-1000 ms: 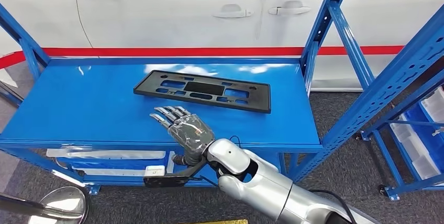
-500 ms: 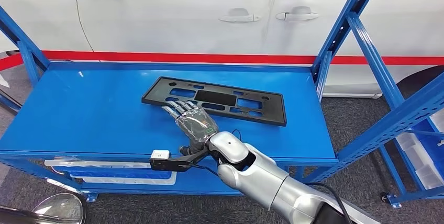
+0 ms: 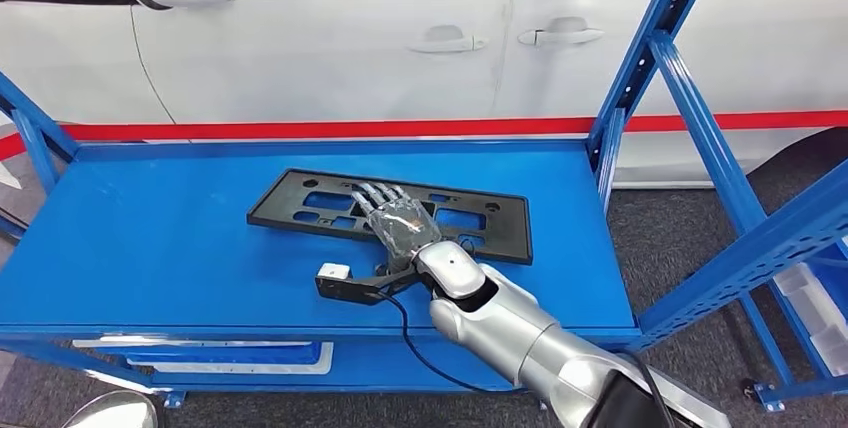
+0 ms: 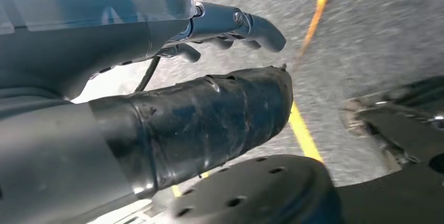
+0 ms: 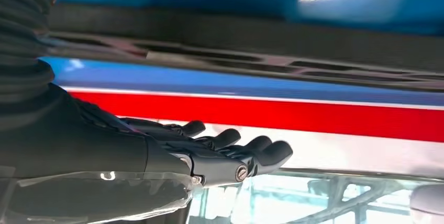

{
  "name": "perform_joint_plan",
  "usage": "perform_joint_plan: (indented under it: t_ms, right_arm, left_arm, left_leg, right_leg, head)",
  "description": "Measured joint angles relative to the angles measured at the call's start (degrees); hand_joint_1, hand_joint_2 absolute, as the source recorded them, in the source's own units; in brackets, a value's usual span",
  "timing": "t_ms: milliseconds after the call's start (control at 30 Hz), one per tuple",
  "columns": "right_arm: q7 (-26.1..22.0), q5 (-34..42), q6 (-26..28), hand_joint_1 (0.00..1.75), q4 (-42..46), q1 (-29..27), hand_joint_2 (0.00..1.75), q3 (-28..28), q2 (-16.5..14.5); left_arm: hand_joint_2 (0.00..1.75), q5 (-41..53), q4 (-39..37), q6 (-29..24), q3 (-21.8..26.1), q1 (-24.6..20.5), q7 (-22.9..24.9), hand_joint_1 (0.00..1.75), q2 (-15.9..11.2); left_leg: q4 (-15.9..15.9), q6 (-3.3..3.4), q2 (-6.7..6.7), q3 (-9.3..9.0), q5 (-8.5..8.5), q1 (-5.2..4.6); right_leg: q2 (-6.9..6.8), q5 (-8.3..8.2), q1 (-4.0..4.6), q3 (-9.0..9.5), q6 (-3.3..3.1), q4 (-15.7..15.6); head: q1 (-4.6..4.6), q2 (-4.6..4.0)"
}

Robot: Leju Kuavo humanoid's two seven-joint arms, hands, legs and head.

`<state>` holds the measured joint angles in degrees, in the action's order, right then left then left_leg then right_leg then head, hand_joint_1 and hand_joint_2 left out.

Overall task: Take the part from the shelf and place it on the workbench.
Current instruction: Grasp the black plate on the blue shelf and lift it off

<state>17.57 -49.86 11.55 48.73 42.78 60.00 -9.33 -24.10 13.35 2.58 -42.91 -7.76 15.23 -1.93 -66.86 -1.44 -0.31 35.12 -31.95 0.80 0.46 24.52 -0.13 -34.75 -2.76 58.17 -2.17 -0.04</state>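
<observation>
Fingers (image 3: 378, 194) of the right hand (image 3: 398, 220) stretch flat and apart over the black part (image 3: 300, 200), holding nothing.
Palm down, that hand covers the part's middle; contact cannot be judged. A second ago it hung short of the part's near edge. The part lies flat on the blue shelf (image 3: 150, 238). Left hand (image 4: 230, 25): fingers loosely curled, empty, above grey floor.

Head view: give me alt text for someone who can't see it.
The robot's right hand, fingers stretched out flat, reaches over a flat black slotted part lying on a blue shelf. Whether it touches the part cannot be told. A white car stands behind the shelf.
</observation>
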Motion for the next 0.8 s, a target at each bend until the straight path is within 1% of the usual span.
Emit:
perform_joint_plan:
  t_ms: [33, 67, 100, 133, 167, 200, 233, 267, 300, 333, 367, 400, 433, 467, 500, 567, 667, 700, 800]
  right_arm:
    - [0.9, -1.2, -0.2, 0.00, -0.9, 0.1, 1.75, 0.0, 0.0]
    - [2.0, -2.5, -0.5, 0.00, -1.8, 0.1, 1.75, 0.0, 0.0]
    - [3.2, -3.6, -0.8, 0.00, -2.8, 0.2, 1.75, 0.0, 0.0]
    - [4.2, -4.6, -1.1, 0.00, -3.8, 0.3, 1.75, 0.0, 0.0]
    - [5.1, -5.4, -1.3, 0.00, -4.7, 0.5, 1.75, 0.0, 0.0]
    - [5.6, -5.9, -1.5, 0.00, -5.5, 0.8, 1.75, 0.0, 0.0]
    - [6.0, -6.1, -1.6, 0.00, -6.4, 1.1, 1.75, 0.0, 0.0]
    - [6.2, -6.3, -1.9, 0.14, -7.0, 1.4, 1.75, 0.0, 0.0]
    - [6.4, -6.4, -2.4, 0.58, -7.6, 1.7, 1.75, 0.0, 0.0]
    - [6.6, -6.5, -3.3, 1.02, -8.1, 2.0, 1.75, 0.0, 0.0]
    - [6.8, -6.7, -4.2, 1.45, -8.4, 2.2, 1.75, 0.0, 0.1]
    - [6.9, -6.9, -5.2, 1.75, -8.6, 2.4, 1.75, 0.0, 0.1]
    - [7.0, -7.1, -6.1, 1.75, -8.8, 2.5, 1.75, 0.0, 0.2]
    - [6.9, -7.2, -6.6, 1.75, -8.9, 2.6, 1.75, 0.0, 0.2]
    - [6.8, -7.3, -7.0, 1.75, -8.9, 2.6, 1.75, 0.0, 0.2]
    - [6.4, -7.2, -7.5, 1.75, -8.8, 2.5, 1.75, 0.0, 0.2]
    - [5.9, -6.8, -7.5, 1.75, -8.0, 2.2, 1.75, 0.0, 0.2]
    - [5.8, -6.5, -7.6, 1.75, -7.5, 2.1, 1.75, 0.0, 0.3]
    - [5.2, -5.2, -7.6, 1.75, -5.4, 1.4, 1.75, 0.0, 0.3]
  left_arm:
    - [0.00, 0.1, 0.0, 0.0, 0.0, -0.1, 0.1, 0.00, 0.0]
    - [0.00, 0.2, 0.0, 0.0, 0.0, -0.1, 0.1, 0.00, 0.0]
    - [0.00, 0.3, 0.0, -0.1, 0.0, -0.1, 0.2, 0.00, 0.0]
    - [0.00, 0.4, 0.0, -0.1, 0.0, -0.1, 0.2, 0.00, 0.0]
    - [0.00, 0.5, 0.0, -0.2, 0.0, 0.0, 0.3, 0.00, 0.0]
    - [0.00, 0.5, 0.0, -0.3, 0.0, 0.0, 0.4, 0.00, 0.0]
    - [0.00, 0.5, 0.0, -0.4, 0.0, -0.1, 0.4, 0.00, 0.0]
    - [0.00, 0.5, 0.0, -0.5, 0.0, -0.2, 0.3, 0.00, 0.0]
    - [0.00, 0.4, 0.1, -0.5, 0.0, -0.3, 0.2, 0.00, 0.1]
    - [0.00, 0.3, 0.2, -0.5, 0.0, -0.3, 0.1, 0.00, 0.1]
    - [0.00, 0.1, 0.2, -0.5, 0.0, -0.3, 0.0, 0.00, 0.2]
    - [0.00, 0.0, 0.3, -0.5, 0.0, -0.3, 0.0, 0.00, 0.2]
    - [0.00, -0.1, 0.3, -0.5, 0.0, -0.3, -0.1, 0.00, 0.3]
    - [0.00, -0.2, 0.3, -0.5, 0.0, -0.4, -0.3, 0.00, 0.3]
    - [0.00, -0.4, 0.4, -0.6, 0.0, -0.4, -0.5, 0.00, 0.3]
    - [0.00, -0.7, 0.4, -0.8, 0.0, -0.3, -1.1, 0.00, 0.3]
    - [1.31, -1.0, 0.4, -1.2, 0.1, -0.2, -1.7, 0.00, 0.3]
    - [1.75, -1.1, 0.4, -1.3, 0.1, -0.2, -1.8, 0.00, 0.3]
    - [1.75, -1.1, 0.4, -1.9, 0.2, 0.0, -2.2, 0.00, 0.3]
  left_leg:
    - [-3.4, -0.21, 0.00, 2.36, -1.21, 0.06]
    - [-5.6, -0.36, 0.01, 4.27, -1.74, 0.12]
    - [-5.9, -0.46, 0.02, 5.31, -1.11, 0.18]
    - [-4.2, -0.49, 0.02, 5.29, 0.77, 0.23]
    - [-0.7, -0.48, 0.03, 4.30, 3.63, 0.28]
    - [3.0, -0.39, 0.05, 3.03, 6.01, 0.28]
    - [6.2, -0.20, 0.10, 1.97, 6.95, 0.15]
    - [8.0, 0.11, 0.15, 1.25, 7.37, 0.02]
    - [8.6, 0.46, 0.17, 0.93, 7.07, -0.09]
    - [8.8, 0.59, 0.23, 0.68, 6.93, -0.11]
    - [8.8, 0.67, 0.24, 0.38, 7.55, -0.04]
    - [8.9, 0.60, 0.24, 0.16, 7.79, 0.01]
    - [8.9, 0.52, 0.25, 0.04, 7.83, 0.00]
    - [9.0, 0.64, 0.22, -0.01, 7.81, -0.06]
    - [9.0, 0.76, 0.19, -0.04, 7.74, -0.12]
    - [9.0, 0.97, 0.16, -0.07, 7.64, -0.15]
    - [9.0, 1.13, 0.16, -0.06, 7.57, -0.19]
    - [9.0, 1.17, 0.17, -0.07, 7.56, -0.19]
    - [9.0, 1.24, 0.18, -0.07, 7.53, -0.19]
  right_leg:
    - [0.00, 0.23, 0.02, 0.16, -0.08, 0.0]
    - [0.02, 0.48, 0.04, 0.35, -0.08, 0.1]
    - [0.08, 0.77, 0.03, 0.62, -0.04, 0.1]
    - [0.18, 1.11, 0.00, 1.00, 0.05, 0.2]
    - [0.27, 1.48, -0.04, 1.50, 0.21, 0.3]
    - [0.32, 1.86, -0.06, 2.02, 0.43, 0.3]
    - [0.35, 2.16, -0.04, 2.37, 0.67, 0.4]
    - [0.34, 2.41, 0.02, 2.55, 0.98, 0.4]
    - [0.34, 2.69, 0.12, 2.66, 1.29, 0.5]
    - [0.30, 3.00, 0.28, 2.77, 1.05, 0.5]
    - [0.29, 3.17, 0.40, 2.94, 0.38, 0.5]
    - [0.29, 3.30, 0.52, 3.16, -0.42, 0.5]
    - [0.26, 3.31, 0.60, 3.33, -1.21, 0.4]
    - [0.27, 3.21, 0.59, 3.44, -1.47, 0.3]
    - [0.25, 3.23, 0.60, 3.56, -1.34, 0.1]
    - [0.21, 3.19, 0.57, 3.74, -0.77, -0.2]
    - [0.22, 3.10, 0.47, 3.89, 0.60, -0.5]
    - [0.22, 3.07, 0.46, 3.92, 0.89, -0.6]
    - [0.30, 3.01, 0.42, 3.93, 1.40, -0.7]
  head:
    - [-0.08, 0.00]
    - [-0.08, 0.00]
    - [-0.08, 0.00]
    - [-0.09, 0.00]
    - [-0.10, 0.00]
    - [-0.10, 0.00]
    - [-0.15, 0.00]
    - [-0.17, 0.00]
    - [-0.18, 0.00]
    - [-0.19, 0.00]
    - [-0.12, 0.00]
    - [-0.09, 0.00]
    - [-0.07, 0.00]
    - [-0.06, 0.00]
    - [-0.06, 0.00]
    - [-0.04, 0.00]
    - [-0.06, 0.00]
    - [-0.06, 0.00]
    - [-0.07, 0.00]
